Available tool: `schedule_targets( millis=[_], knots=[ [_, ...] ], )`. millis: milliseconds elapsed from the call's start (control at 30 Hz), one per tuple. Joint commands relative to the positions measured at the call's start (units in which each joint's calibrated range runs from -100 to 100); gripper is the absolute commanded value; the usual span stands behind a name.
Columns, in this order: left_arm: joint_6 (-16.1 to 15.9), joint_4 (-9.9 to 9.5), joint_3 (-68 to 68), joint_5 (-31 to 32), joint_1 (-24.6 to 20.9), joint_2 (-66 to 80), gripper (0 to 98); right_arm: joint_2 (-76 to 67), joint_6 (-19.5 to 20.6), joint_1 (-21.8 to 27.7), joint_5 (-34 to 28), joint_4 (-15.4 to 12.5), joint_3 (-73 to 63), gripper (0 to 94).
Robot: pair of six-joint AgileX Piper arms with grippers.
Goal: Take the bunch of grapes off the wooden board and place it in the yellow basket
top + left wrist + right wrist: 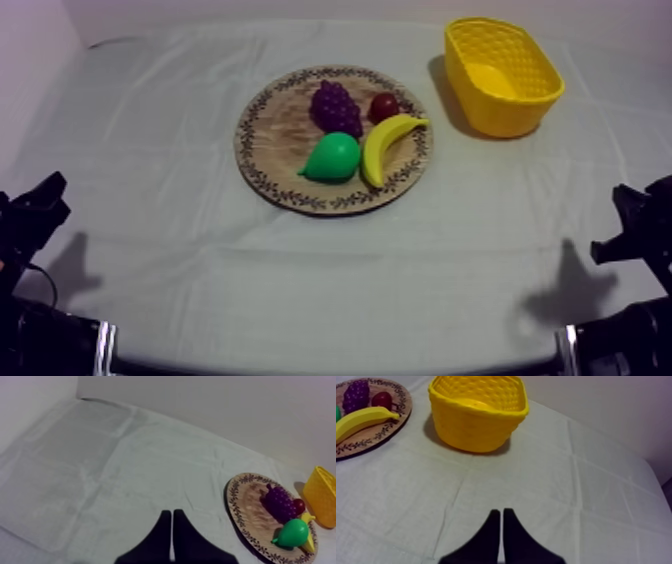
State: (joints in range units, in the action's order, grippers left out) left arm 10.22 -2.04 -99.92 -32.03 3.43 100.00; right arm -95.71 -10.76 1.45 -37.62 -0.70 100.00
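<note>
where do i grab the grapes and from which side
Probably from above, pinching across the broad far end of the grapes: the pear crowds their near tip, the small red fruit sits close at the right, and bare board lies at the left.

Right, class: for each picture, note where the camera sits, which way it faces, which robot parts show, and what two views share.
Top view: above the table, looking down at a slant on the wooden board and yellow basket; left arm and right arm sit low at the sides.
Left wrist view: on the left arm, facing across the table toward the board; left gripper shut.
Right wrist view: on the right arm, facing the basket; right gripper shut.
Shared: both wrist views show the bunch of grapes.
</note>
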Motion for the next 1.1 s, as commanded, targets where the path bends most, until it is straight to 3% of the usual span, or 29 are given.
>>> schedule_targets(
  millis=[0,567,767,900,1067],
  knots=[
    [0.01,0.02,0.03,0.02,0.01,0.0,0.1,0.04,-0.01,0.01,0.12,-0.01,0.0,0.2],
    [0.01,0.02,0.03,0.02,0.01,0.0,0.1,0.04,-0.17,0.01,0.12,0.0,0.0,0.6],
    [0.01,0.02,0.03,0.02,0.01,0.0,0.1,0.09,1.34,-0.47,-0.32,2.15,-0.88,0.6],
    [0.01,0.02,0.03,0.02,0.01,0.0,0.1,2.48,2.68,-1.31,-1.97,3.13,-5.34,0.6],
    [0.01,0.02,0.03,0.02,0.01,0.0,0.1,10.87,2.78,-1.51,-4.03,1.68,-16.11,0.7]
  ],
)
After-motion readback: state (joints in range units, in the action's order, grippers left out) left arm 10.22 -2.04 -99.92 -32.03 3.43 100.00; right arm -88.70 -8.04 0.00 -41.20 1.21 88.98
